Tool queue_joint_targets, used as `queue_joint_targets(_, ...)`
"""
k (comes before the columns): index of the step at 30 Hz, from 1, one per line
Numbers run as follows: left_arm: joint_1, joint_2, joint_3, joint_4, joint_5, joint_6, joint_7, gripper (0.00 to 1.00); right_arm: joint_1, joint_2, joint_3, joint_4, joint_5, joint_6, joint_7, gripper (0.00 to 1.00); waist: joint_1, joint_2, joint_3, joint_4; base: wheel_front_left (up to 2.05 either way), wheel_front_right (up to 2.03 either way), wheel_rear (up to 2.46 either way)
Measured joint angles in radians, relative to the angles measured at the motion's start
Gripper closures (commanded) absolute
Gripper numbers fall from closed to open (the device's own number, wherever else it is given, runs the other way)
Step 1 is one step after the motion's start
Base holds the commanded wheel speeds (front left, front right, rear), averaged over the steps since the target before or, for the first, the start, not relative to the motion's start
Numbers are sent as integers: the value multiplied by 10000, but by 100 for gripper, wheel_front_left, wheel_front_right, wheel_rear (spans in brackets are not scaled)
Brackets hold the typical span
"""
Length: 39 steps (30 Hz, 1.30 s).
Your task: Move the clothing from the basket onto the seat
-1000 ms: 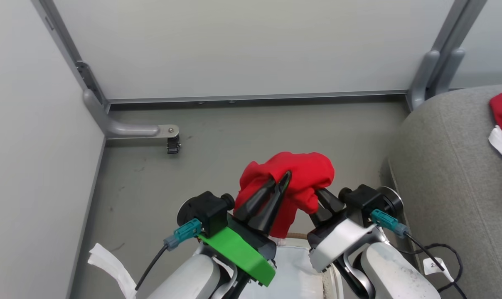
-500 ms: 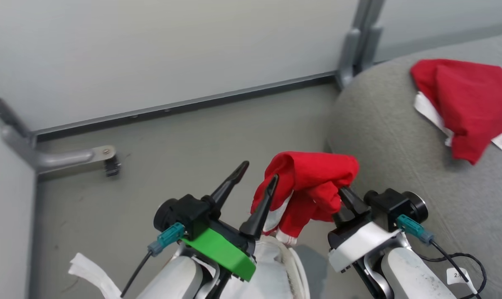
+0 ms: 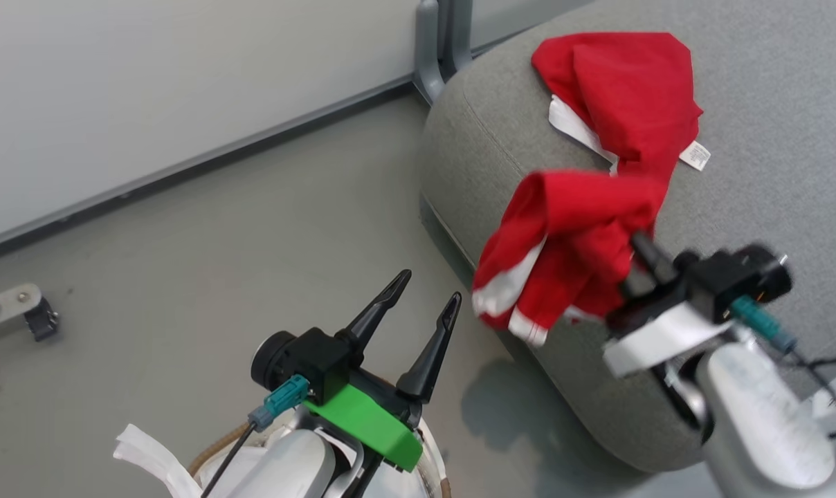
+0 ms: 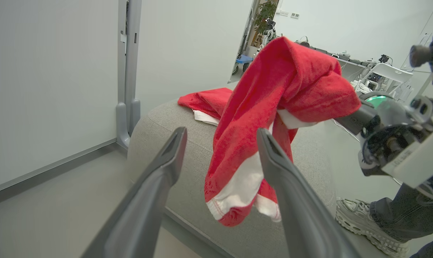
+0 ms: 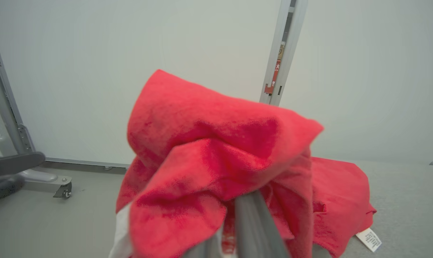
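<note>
Clothing piece 1 (image 3: 570, 235): up in the air, bunched and dangling from the right gripper (image 3: 641, 250), pinched tight between the 2 dark fingers, white trim drooping past the near edge of the seat (image 3: 487, 145). Piece 2 (image 3: 625, 90): down flat on that grey cushion just behind, small white label (image 3: 695, 155) poking out at its edge. Left gripper (image 3: 430, 287): spread wide, holding nothing, well apart from the fabric. Basket (image 3: 214, 449): tan rim peeking out beneath the left arm.
</note>
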Motion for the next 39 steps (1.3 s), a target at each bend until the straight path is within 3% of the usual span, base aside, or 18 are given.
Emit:
queue_joint_targets(11,-657,562,-357,67,-4,0,0,0,-3800,-1697,-1985,320,-1279,-2,-2,100,0,0,1541,-122,0,0,0)
queue_joint_targets(16,-1159,817,-391,-75,75,0,0,0,-5146,-2420,-3300,1643,-1967,0,-2,100,1,1,2408,92,0,0,0)
queue_joint_targets(21,-1543,1070,-522,-111,107,0,0,0,-5915,-2604,-4403,3264,-2280,0,-15,100,1,0,3222,439,0,0,0)
queue_joint_targets(25,-2041,1158,-759,-184,165,0,0,0,-6160,-2560,-5404,4475,-2663,0,-15,100,1,0,3880,821,0,0,0)
queue_joint_targets(32,-2200,1329,-635,-96,109,0,0,0,-6184,-1615,-6911,6370,-3517,0,-13,100,2,0,4835,1554,0,0,0)
queue_joint_targets(39,-2288,1285,-752,123,38,0,0,0,-5825,-849,-7797,6589,-4161,0,-17,100,3,0,5089,2177,0,0,0)
